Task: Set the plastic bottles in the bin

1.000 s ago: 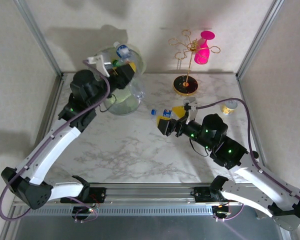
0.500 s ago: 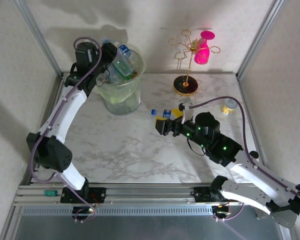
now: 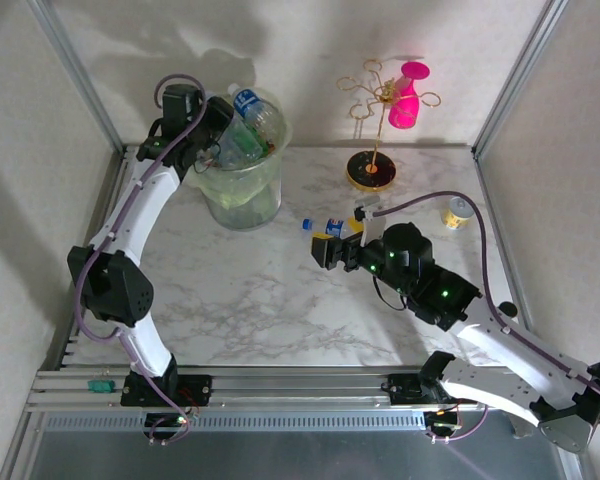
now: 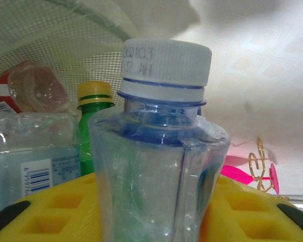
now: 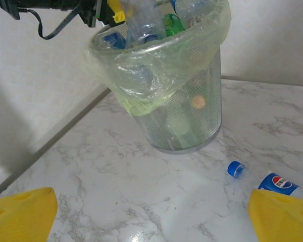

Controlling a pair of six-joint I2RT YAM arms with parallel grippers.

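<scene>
L gripper (image 3: 223,128) clamping clear bottle (image 4: 156,166) over bin (image 5: 192,118), R gripper (image 5: 151,217) spread nr Pepsi bottle (image 5: 279,184)

White marble-veined tabletop (image 3: 260,300) being enclosed by pale textured walls (image 3: 310,40), aluminium corner posts (image 3: 80,80); shadows being cast on back wall.

- The tabletop (image 3: 250,310) is bare in the middle and lower left of the top view; a hand can pass there.
- The bin (image 3: 242,205) stands upper left, its mouth crowded with bottles (image 3: 252,118).
- The left hand (image 3: 223,135) sits at the bin's rim, gripping a clear bottle (image 4: 156,166).
- The gold stand (image 3: 372,172) is upper middle, an open gap between it and the bin.
- A small bottle (image 3: 330,226) lies just before the right hand (image 3: 322,248).
</scene>
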